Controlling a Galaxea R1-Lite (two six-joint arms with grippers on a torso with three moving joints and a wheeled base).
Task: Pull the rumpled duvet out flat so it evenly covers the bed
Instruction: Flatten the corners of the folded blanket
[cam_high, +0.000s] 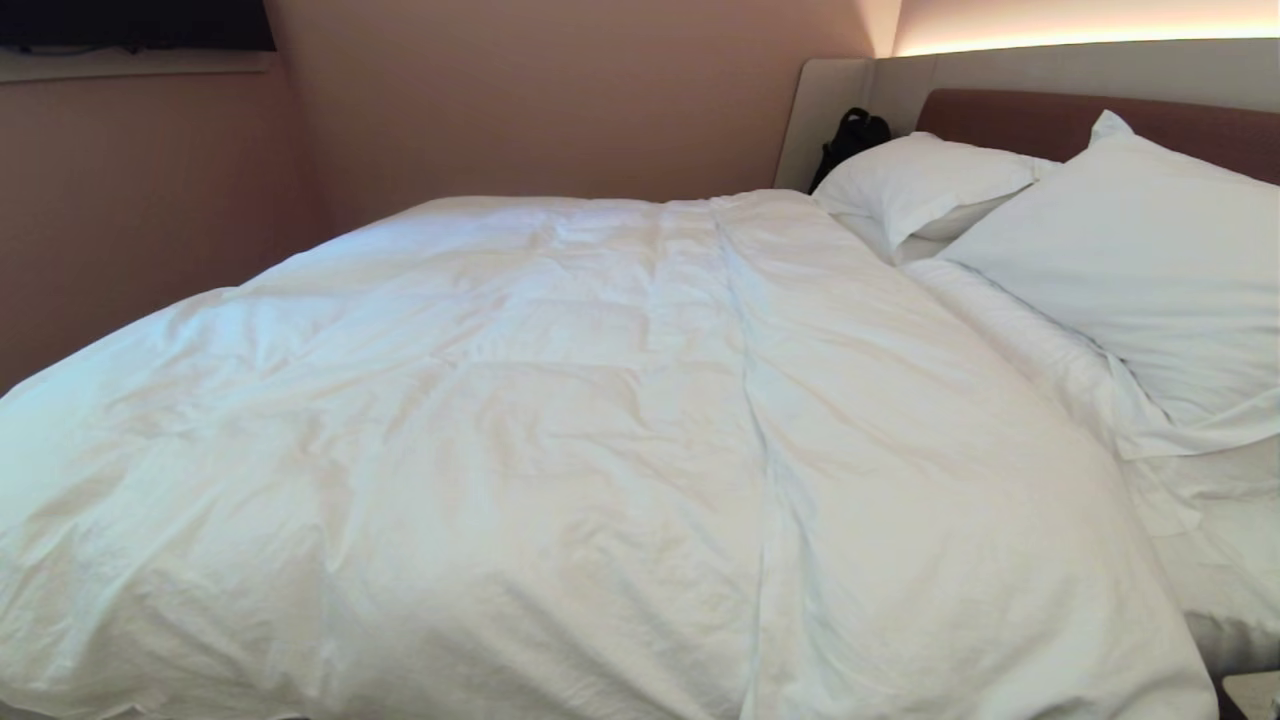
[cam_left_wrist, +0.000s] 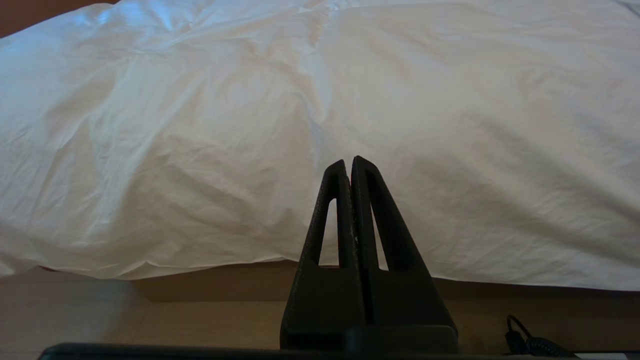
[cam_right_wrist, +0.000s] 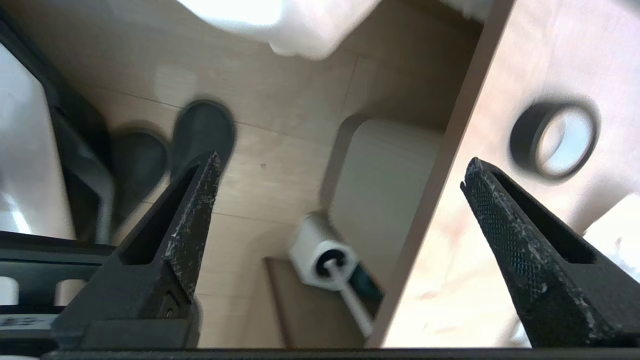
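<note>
Duvet: you have the duvet (cam_high: 560, 450) spread over most of the bed (cam_high: 1235, 640), its near edge draping off the mattress side toward you at 6 o'clock in the head view. A long seam-like fold runs from 12 to 6 down its middle, and only shallow wrinkles are left, so I judge it close to flat.

Uncovered strip: at 3 o'clock the duvet stops short of the pillows (cam_high: 1130, 270), which looks like the normal fold-back line rather than a fault.

Headboard: the padded headboard (cam_high: 1060, 120) sits at 1 o'clock, with a dark bag (cam_high: 850, 135) wedged beside it.

Left gripper: your left gripper (cam_left_wrist: 348, 165) has its fingers pressed together on nothing, parked low in front of the hanging duvet edge, apart from the cloth. It looks idle.

Right gripper: your right gripper (cam_right_wrist: 340, 170) has its jaws spread wide and empty, aimed at the wooden floor (cam_right_wrist: 280, 150) and a white plug-like fitting (cam_right_wrist: 322, 257), well away from the bedding. A spread, empty tool off the cloth suggests a release, or readiness for another pinch.
</note>
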